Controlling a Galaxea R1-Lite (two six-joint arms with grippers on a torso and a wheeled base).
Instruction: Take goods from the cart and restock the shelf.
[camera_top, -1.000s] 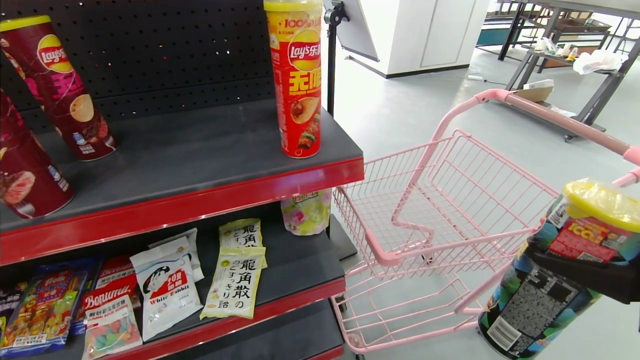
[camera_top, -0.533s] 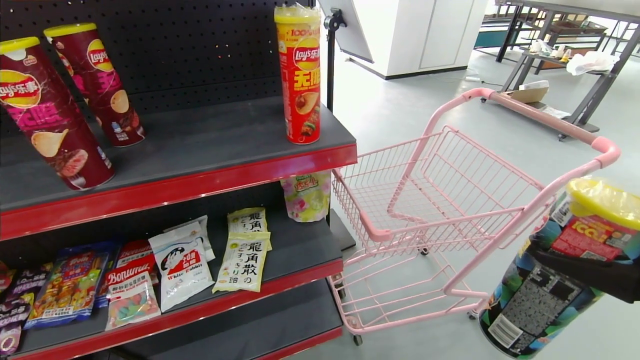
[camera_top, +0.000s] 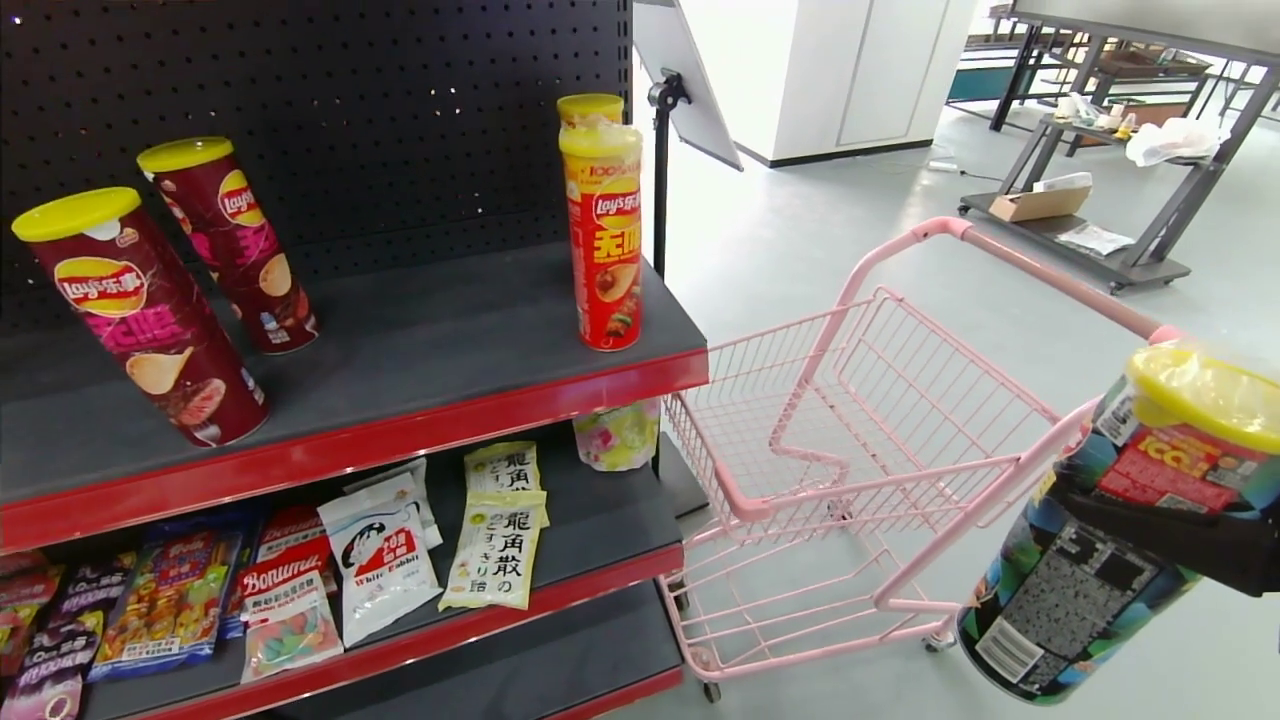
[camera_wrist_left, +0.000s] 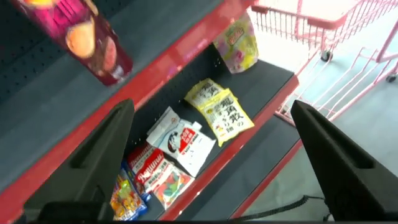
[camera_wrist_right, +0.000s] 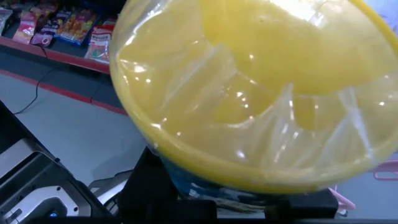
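Observation:
A multicoloured chip can (camera_top: 1070, 580) with a yellow lid (camera_wrist_right: 261, 93) hangs tilted at the lower right, in front of the pink cart (camera_top: 880, 400). My right gripper (camera_top: 1165, 535) is shut on it around the upper body. The cart's basket looks empty. On the upper board of the shelf (camera_top: 420, 340) stand two red chip cans (camera_top: 605, 230) near the right end and two maroon cans (camera_top: 140, 320) (camera_top: 235, 245) further left. My left gripper (camera_wrist_left: 211, 109) is open with nothing in it, facing the shelf's lower board (camera_wrist_left: 267, 81) of snack bags.
Snack bags (camera_top: 500, 530) lie on the lower board. A stand with a tilted board (camera_top: 665, 100) rises just right of the shelf. A white cabinet (camera_top: 850, 70) and metal tables (camera_top: 1100, 230) stand farther back, with open grey floor between them and the cart.
The head camera has moved, so shelf and cart sit lower and differently in the picture. My right gripper still holds the can at the same spot in view.

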